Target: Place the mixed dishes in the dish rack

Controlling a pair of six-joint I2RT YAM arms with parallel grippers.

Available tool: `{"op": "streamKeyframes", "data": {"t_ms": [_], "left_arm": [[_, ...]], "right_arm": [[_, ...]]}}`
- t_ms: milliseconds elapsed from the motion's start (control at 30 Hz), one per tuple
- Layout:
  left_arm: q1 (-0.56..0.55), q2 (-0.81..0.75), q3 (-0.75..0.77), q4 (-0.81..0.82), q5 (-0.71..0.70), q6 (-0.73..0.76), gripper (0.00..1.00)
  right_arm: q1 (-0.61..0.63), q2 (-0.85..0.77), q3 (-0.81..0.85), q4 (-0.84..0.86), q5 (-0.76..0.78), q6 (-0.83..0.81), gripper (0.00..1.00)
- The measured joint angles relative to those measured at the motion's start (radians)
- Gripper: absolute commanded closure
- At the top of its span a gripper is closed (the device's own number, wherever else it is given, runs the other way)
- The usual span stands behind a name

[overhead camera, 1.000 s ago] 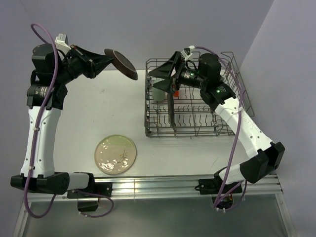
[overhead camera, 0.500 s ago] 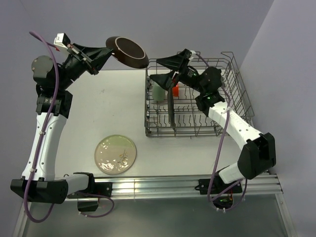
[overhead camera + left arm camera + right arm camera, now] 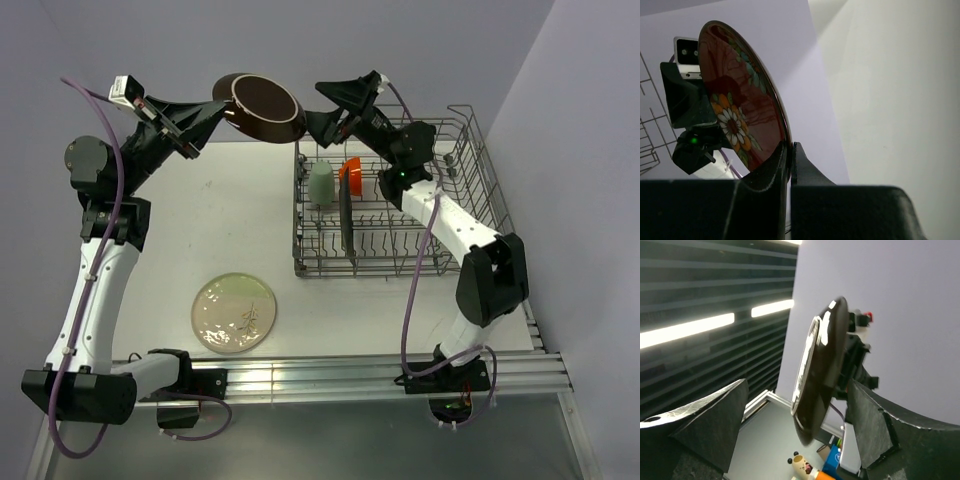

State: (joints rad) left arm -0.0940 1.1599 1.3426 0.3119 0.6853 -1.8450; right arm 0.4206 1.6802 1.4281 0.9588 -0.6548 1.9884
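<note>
Your right gripper [image 3: 320, 108] has lifted out of the dish rack [image 3: 298, 262], jaws spread wide, facing the small red flowered round plate [image 3: 265, 108], which your left gripper [image 3: 224, 108] pinches by the rim, aloft near the rack's far-left corner.

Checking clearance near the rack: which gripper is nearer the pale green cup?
Right. The right gripper hangs just beyond the pale green cup; the left gripper is farther left, outside the dish rack.

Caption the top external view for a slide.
Left gripper holds the small red plate aloft, facing the open right gripper, beside the dish rack.
</note>
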Motion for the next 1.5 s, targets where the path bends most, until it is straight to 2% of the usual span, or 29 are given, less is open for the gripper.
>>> {"op": "streamKeyframes", "data": {"t_ms": [167, 333, 433, 533, 567, 667, 700, 733, 767, 800, 833, 933, 1000, 1067, 1133, 1200, 1267, 1300, 1367, 1433, 1500], "left_arm": [[0.0, 0.0, -0.035, 0.049, 0.001, -0.014, 1.0], [-0.002, 0.0, -0.056, 0.096, 0.005, -0.034, 1.0], [-0.01, 0.008, -0.059, 0.12, 0.007, -0.038, 1.0], [-0.018, 0.022, -0.059, 0.142, 0.01, -0.045, 1.0], [-0.021, 0.027, -0.06, 0.151, 0.011, -0.05, 1.0], [-0.014, 0.042, -0.072, 0.18, 0.012, -0.047, 1.0], [-0.013, 0.049, -0.08, 0.203, 0.015, -0.055, 1.0], [-0.013, 0.054, -0.089, 0.232, 0.018, -0.063, 0.93], [-0.015, 0.056, -0.101, 0.266, 0.02, -0.07, 0.45], [-0.016, 0.057, -0.122, 0.31, 0.024, -0.077, 0.19], [-0.016, 0.059, -0.143, 0.345, 0.029, -0.09, 0.03], [-0.023, 0.062, -0.222, 0.418, 0.061, -0.123, 0.01], [-0.022, 0.059, -0.261, 0.407, 0.085, -0.127, 0.01], [-0.011, 0.043, -0.273, 0.318, 0.105, -0.079, 0.01], [0.008, 0.011, -0.267, 0.158, 0.111, 0.022, 0.01], [0.039, -0.015, -0.183, -0.164, 0.08, 0.198, 0.01], [0.061, 0.005, -0.038, -0.473, -0.006, 0.379, 0.01], [0.068, 0.026, 0.055, -0.628, -0.071, 0.469, 0.01], [0.072, 0.064, 0.177, -0.83, -0.181, 0.615, 0.01], [0.071, 0.077, 0.217, -0.987, -0.294, 0.737, 0.01], [0.058, 0.077, 0.208, -1.118, -0.414, 0.821, 0.02]], "right_arm": [[0.014, 0.076, 0.111, 0.029, 0.003, 0.005, 0.28], [0.033, 0.114, 0.143, 0.057, -0.021, 0.008, 0.38], [0.04, 0.156, 0.189, 0.101, -0.037, 0.01, 0.49], [0.044, 0.175, 0.209, 0.114, -0.052, 0.01, 0.65], [0.044, 0.177, 0.211, 0.117, -0.056, 0.011, 0.77], [0.042, 0.179, 0.232, 0.158, -0.041, 0.065, 1.0], [0.039, 0.179, 0.241, 0.166, -0.044, 0.06, 1.0], [0.036, 0.179, 0.244, 0.177, -0.047, 0.061, 1.0], [0.034, 0.179, 0.244, 0.184, -0.053, 0.066, 1.0], [0.034, 0.179, 0.243, 0.185, -0.061, 0.066, 1.0], [0.034, 0.179, 0.243, 0.19, -0.077, 0.055, 1.0], [0.027, 0.179, 0.228, 0.209, -0.132, 0.032, 1.0], [0.011, 0.173, 0.202, 0.207, -0.172, 0.026, 1.0], [-0.019, 0.155, 0.161, 0.188, -0.21, 0.019, 1.0], [-0.074, 0.132, 0.112, 0.151, -0.246, 0.014, 1.0], [-0.135, 0.102, 0.069, 0.103, -0.276, 0.009, 1.0], [-0.207, 0.058, 0.034, 0.016, -0.313, -0.005, 1.0], [-0.241, 0.03, 0.029, -0.068, -0.333, -0.037, 1.0], [-0.301, -0.034, 0.045, -0.308, -0.353, -0.161, 1.0], [-0.335, -0.076, 0.131, -0.61, -0.354, -0.368, 1.0], [-0.338, -0.084, 0.298, -0.917, -0.313, -0.579, 1.0]]}}
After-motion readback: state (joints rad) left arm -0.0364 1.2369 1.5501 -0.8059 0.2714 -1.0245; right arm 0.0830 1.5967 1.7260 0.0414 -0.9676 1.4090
